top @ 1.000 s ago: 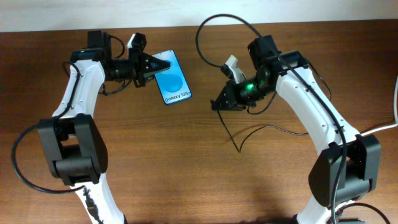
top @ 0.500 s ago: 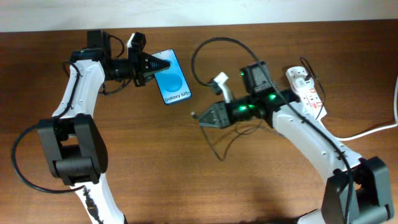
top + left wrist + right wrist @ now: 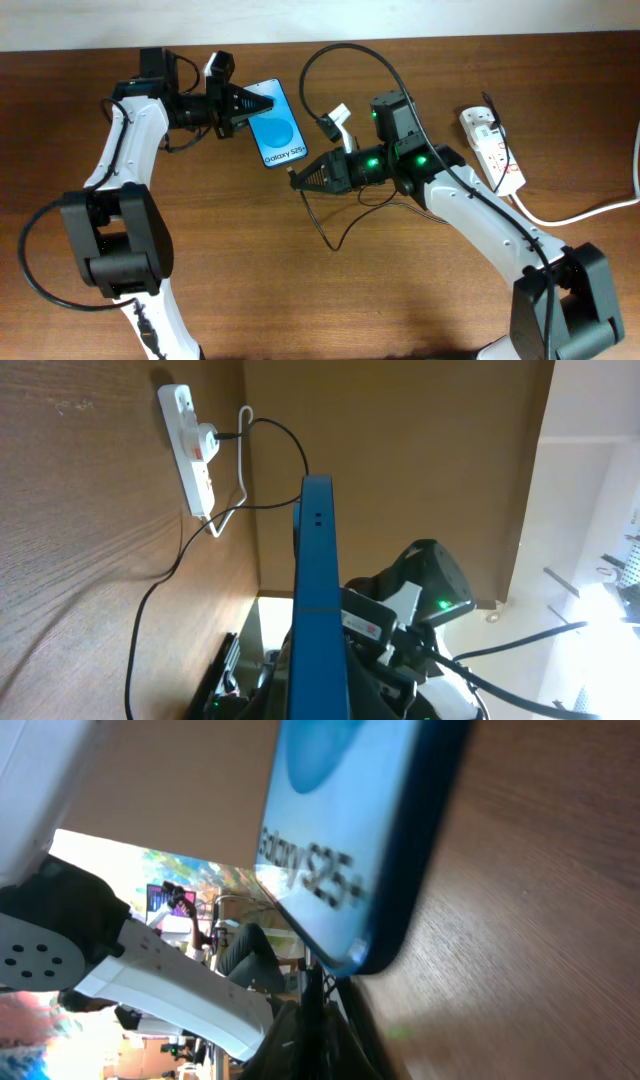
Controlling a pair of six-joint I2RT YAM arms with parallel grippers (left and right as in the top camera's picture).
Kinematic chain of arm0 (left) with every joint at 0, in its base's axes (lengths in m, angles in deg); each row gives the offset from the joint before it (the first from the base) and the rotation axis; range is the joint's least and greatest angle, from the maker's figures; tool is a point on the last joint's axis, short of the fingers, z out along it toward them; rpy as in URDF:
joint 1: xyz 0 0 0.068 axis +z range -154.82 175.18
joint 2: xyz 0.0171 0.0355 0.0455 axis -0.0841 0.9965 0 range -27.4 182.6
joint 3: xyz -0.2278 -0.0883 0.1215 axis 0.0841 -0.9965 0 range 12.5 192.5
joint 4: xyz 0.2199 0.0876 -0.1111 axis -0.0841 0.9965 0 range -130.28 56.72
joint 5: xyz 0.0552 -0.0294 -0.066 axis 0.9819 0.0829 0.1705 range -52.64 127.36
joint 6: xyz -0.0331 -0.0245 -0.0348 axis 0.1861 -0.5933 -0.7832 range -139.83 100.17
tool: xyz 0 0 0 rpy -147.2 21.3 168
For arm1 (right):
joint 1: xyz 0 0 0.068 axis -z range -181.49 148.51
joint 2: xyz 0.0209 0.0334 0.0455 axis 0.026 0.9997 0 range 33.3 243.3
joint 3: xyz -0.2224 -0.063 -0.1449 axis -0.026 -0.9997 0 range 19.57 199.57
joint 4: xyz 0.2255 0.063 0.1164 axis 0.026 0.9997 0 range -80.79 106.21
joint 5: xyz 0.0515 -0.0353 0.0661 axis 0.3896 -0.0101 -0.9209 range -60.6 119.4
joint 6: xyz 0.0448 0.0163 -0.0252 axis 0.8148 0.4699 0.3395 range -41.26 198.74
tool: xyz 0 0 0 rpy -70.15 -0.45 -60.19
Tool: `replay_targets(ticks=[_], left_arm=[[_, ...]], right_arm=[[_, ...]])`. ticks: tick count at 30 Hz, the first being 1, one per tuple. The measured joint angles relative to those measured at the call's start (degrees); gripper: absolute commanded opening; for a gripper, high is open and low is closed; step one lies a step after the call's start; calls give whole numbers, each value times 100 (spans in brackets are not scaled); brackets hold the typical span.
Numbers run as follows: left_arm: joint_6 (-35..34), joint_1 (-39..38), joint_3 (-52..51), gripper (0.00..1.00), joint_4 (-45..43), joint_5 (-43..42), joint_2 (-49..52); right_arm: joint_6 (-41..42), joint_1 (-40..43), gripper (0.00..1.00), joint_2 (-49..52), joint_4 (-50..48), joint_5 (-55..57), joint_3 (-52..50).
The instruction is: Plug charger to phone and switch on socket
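Note:
The phone [image 3: 279, 125] with its blue screen is near the table's back, tilted up. My left gripper [image 3: 260, 104] is shut on its upper left edge. In the left wrist view the phone [image 3: 318, 580] shows edge-on between the jaws. My right gripper [image 3: 296, 181] is shut on the charger [image 3: 291, 183] plug, just below the phone's lower end. The right wrist view puts the thin black plug [image 3: 318, 988] a short gap from the phone's [image 3: 345, 830] bottom corner. The white socket [image 3: 491, 150] lies at the right, with a plug in it.
The charger's black cable [image 3: 318, 222] trails loosely over the wood under my right arm. A thick white cord [image 3: 590, 212] runs from the socket off the right edge. The socket [image 3: 186, 430] also shows far off in the left wrist view.
My right arm has swung left and toward the phone, carrying the plug and dragging the cable along. The socket, first hidden under the arm, has come into view. The left arm and phone have held still.

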Motion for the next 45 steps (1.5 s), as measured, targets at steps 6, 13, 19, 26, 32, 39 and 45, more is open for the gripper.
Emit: replay_targets(ticks=[6, 13, 19, 26, 32, 39, 45], left_arm=[[-2, 0, 0, 0, -61, 0, 0], [0, 0, 0, 0, -61, 0, 0], [-2, 0, 0, 0, -61, 0, 0], [0, 0, 0, 0, -61, 0, 0], [-2, 0, 0, 0, -61, 0, 0], [-2, 0, 0, 0, -66, 0, 0], [-2, 0, 0, 0, -66, 0, 0]], right_arm=[[74, -39, 4, 0, -76, 0, 0], [87, -39, 4, 0, -76, 0, 0], [116, -39, 4, 0, -188, 0, 0], [118, -39, 4, 0, -229, -2, 0], [149, 0, 4, 0, -232, 0, 0], [205, 118, 4, 0, -232, -9, 0], [203, 118, 4, 0, -232, -11, 0]])
